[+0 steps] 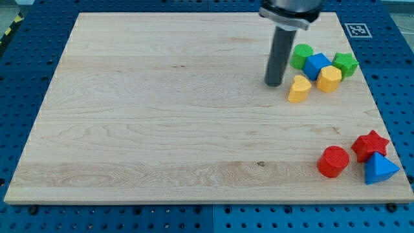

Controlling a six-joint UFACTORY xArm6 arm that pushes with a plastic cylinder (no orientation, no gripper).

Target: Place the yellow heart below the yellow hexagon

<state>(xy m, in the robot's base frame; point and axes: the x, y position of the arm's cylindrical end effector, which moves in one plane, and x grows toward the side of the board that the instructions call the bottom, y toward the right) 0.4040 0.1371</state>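
The yellow heart [299, 89] lay near the board's [162, 116] right side, in its upper part. You could see a small, solid yellow block, its two lobes turned toward the view's top and its narrow end toward the view's bottom-left, the upper face paler than the sides. It sat just left of and slightly below the yellow hexagon [328, 78], so close that whether they touched could not be told.

Your tip [273, 85] stood on the board just to the view's left of the heart, near it, with a thin strip of wood showing between them. The rod carried nothing, as it has no jaws to open or close; it was simply a bare dark shaft standing upright.

Above the heart and hexagon you had a blue cube [316, 65], flanked by a green cylinder [300, 56] on its left and a green block [346, 64] on its right, all packed closely together.

Well apart, at the lower right corner, sat a red cylinder [333, 162], a red star [370, 145] and a blue block [379, 169].
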